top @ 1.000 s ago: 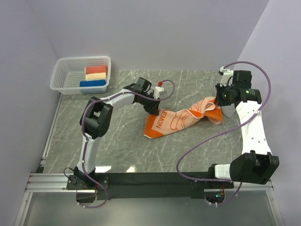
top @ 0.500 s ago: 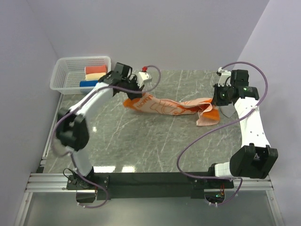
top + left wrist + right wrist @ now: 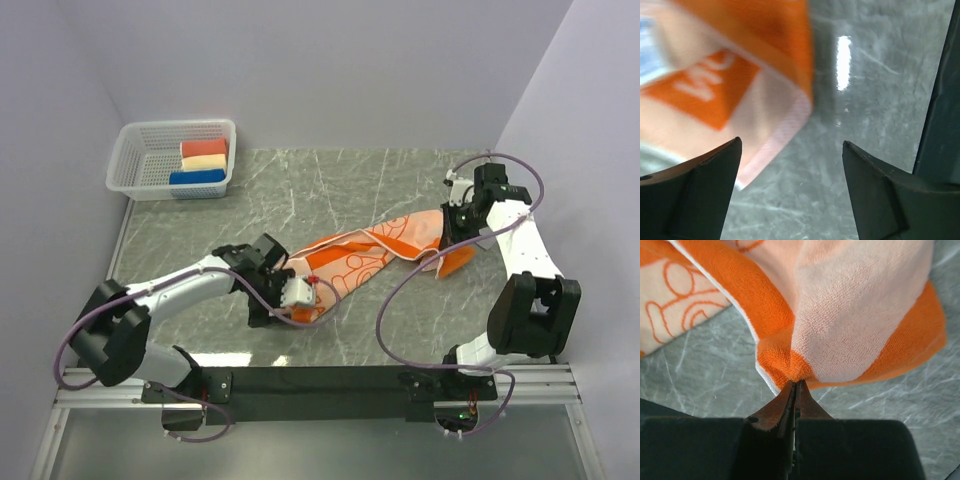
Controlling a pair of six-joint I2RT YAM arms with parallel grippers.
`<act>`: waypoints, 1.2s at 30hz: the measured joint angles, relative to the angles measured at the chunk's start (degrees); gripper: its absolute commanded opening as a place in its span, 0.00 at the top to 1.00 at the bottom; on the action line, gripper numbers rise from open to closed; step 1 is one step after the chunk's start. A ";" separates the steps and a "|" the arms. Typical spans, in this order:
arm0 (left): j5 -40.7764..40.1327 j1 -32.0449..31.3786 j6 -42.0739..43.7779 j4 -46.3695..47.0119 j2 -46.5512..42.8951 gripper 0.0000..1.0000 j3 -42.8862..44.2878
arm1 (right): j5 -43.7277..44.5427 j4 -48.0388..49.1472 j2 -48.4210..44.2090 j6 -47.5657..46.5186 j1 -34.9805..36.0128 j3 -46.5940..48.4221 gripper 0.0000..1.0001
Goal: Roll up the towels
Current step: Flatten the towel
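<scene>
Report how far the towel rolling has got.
Done: three rolled towels lie in the basket; the orange towel is stretched out, unrolled. In hand: the right pincer pinches one end, and the left pincer is open at the other end. Left: all of the rolling of this towel.

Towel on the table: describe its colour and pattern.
The towel is pale peach with orange line drawings and deeper orange bands; right wrist view shows it best.

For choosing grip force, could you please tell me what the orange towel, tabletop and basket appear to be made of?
Orange towel: soft terry-like cloth, fuzzy looped pile, matte. Tabletop: grey marble-look slab, veined, glossy from the light's reflection; stone or laminate, unclear. Basket: probably white plastic, perforated walls.
</scene>
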 measured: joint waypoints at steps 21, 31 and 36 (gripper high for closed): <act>1.77 22.95 -23.21 -2.21 14.51 0.26 15.19 | 2.62 -1.09 3.06 0.35 0.00 7.61 1.00; -7.45 15.39 -27.15 -2.78 14.80 0.36 10.43 | 2.62 -1.18 3.28 1.92 0.00 10.73 1.00; -12.39 12.02 -30.18 -1.16 15.23 0.54 10.14 | 2.64 -1.22 3.43 2.36 0.00 11.21 1.00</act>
